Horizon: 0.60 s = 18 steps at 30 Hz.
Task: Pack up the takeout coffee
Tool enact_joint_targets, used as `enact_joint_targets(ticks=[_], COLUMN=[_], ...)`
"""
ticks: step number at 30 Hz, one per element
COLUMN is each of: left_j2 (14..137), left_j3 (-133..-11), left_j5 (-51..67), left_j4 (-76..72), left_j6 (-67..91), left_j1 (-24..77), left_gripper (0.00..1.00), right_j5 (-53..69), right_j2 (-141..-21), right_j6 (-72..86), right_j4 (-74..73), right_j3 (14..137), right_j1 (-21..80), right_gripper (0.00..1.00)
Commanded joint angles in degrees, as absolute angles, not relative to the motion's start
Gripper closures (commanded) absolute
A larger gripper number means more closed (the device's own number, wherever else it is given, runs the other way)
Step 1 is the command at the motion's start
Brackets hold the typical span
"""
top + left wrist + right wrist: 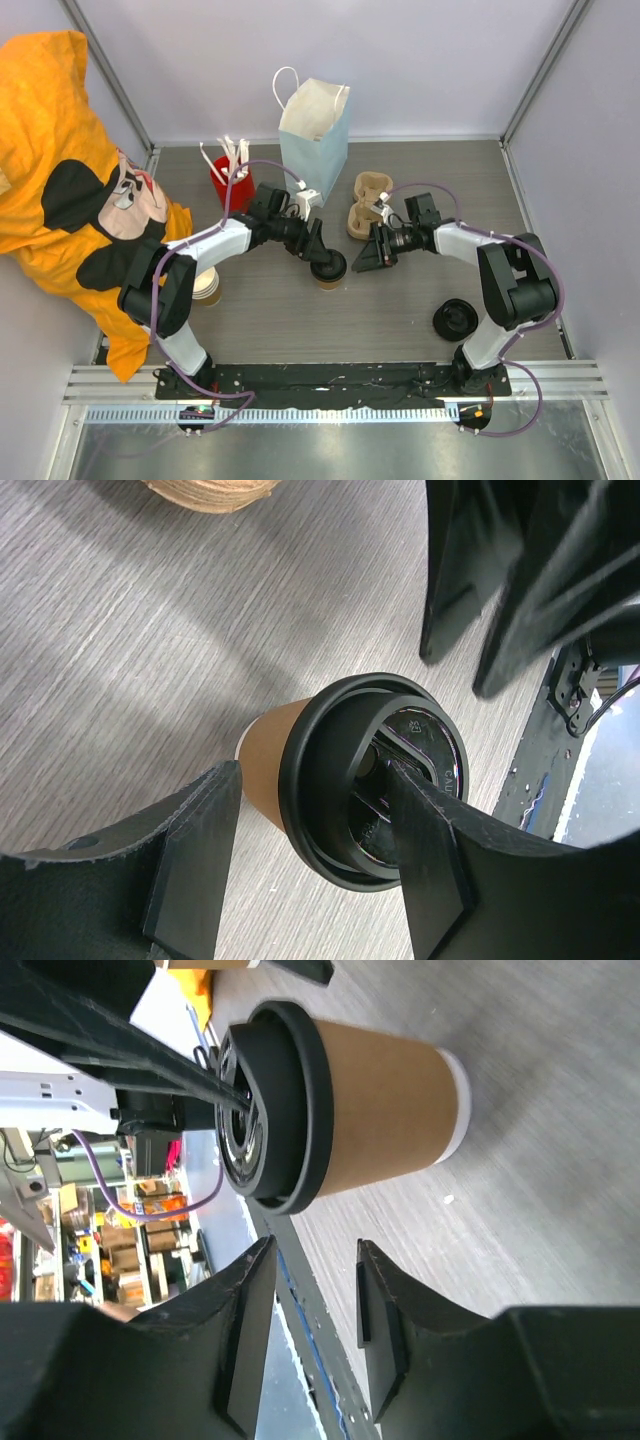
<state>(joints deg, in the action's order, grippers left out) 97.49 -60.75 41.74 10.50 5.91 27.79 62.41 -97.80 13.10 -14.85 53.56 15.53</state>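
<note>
Grey wood-grain table (400,310); takeout coffee (328,268) upright, centre frame. One finger of your left gripper (320,252) presses on its lid, jaws spread, not pinching. Right gripper (368,258) alongside, spread, empty. Grasp stage, likely. Next: left stays on the lid, right moves in to the cup.

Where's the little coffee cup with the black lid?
In the top view the takeout coffee stands upright at the middle of the table, on the near side of the pale blue paper bag, between the left gripper and the right gripper.
</note>
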Motion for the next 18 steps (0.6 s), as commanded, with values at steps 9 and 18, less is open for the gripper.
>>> enact_joint_targets(ticks=[9,18], left_j2=[101.0,101.1], left_j3=[-57.6,-57.7], left_j5=[33.4,33.3], left_j4=[12.9,12.5], left_j6=[4.8,5.0], left_j1=[28.4,28.4], left_gripper=[0.37,0.37], right_j5=[61.9,60.3], right_j2=[-94.8,-96.4], right_j6=[25.8,24.4], right_j4=[4.8,4.1], right_j3=[48.3,48.2], right_j1=[17.8,19.2], right_gripper=[0.55,0.56])
